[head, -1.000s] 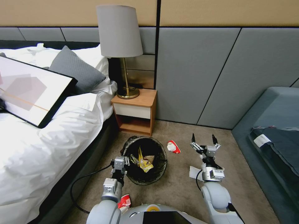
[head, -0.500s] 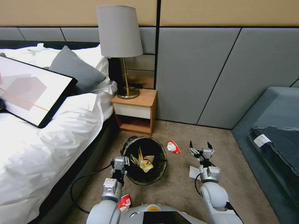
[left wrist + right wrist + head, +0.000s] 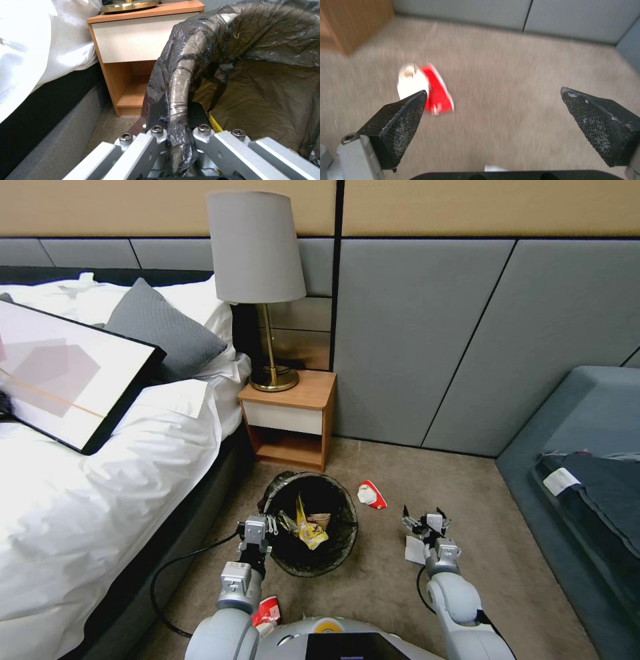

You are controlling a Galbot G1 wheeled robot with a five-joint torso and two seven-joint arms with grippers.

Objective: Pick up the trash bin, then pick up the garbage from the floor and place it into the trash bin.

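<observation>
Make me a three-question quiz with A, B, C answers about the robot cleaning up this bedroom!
1. Where does the red-and-white wrapper lie?
A. on the bed
B. on the carpet beside the trash bin
C. on the nightstand

2. What colour is the bag lining the trash bin?
A. black
B. blue
C. pink

3. How is the right end effector?
A. shut on a bottle
B. shut on the lamp
C. open, holding nothing

Answers:
1 B: the head view shows the wrapper on the floor next to the bin.
2 A: the left wrist view shows crinkled black plastic folded over the rim, where the left end effector grips it.
3 C: the right wrist view shows its fingers wide apart over bare carpet.
</observation>
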